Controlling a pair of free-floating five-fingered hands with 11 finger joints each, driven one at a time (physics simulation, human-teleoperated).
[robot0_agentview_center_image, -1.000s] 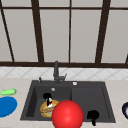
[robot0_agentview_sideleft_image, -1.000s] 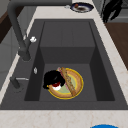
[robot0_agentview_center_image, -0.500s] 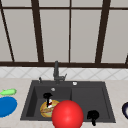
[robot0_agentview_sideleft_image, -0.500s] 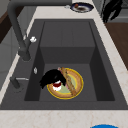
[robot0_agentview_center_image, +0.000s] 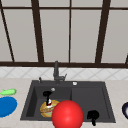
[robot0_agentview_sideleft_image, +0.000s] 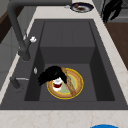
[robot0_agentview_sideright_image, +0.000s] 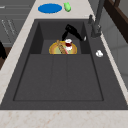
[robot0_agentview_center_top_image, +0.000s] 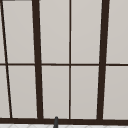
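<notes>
- Dark sink (robot0_agentview_center_image: 82, 100) set in the bench; yellow plate (robot0_agentview_sideleft_image: 75, 85) lying flat in its left basin.
- Small red-and-white cup (robot0_agentview_sideleft_image: 57, 84) standing on that plate, already let go.
- Left robot hand (robot0_agentview_sideleft_image: 51, 73) open just above the cup.
- Right robot hand (robot0_agentview_center_image: 93, 115) idle at the sink's front edge, fingers unclear.

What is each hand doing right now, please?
Left hand: fingers open, off the small cup on the plate in the sink.
Right hand: at the sink's front right; cannot be told.
</notes>
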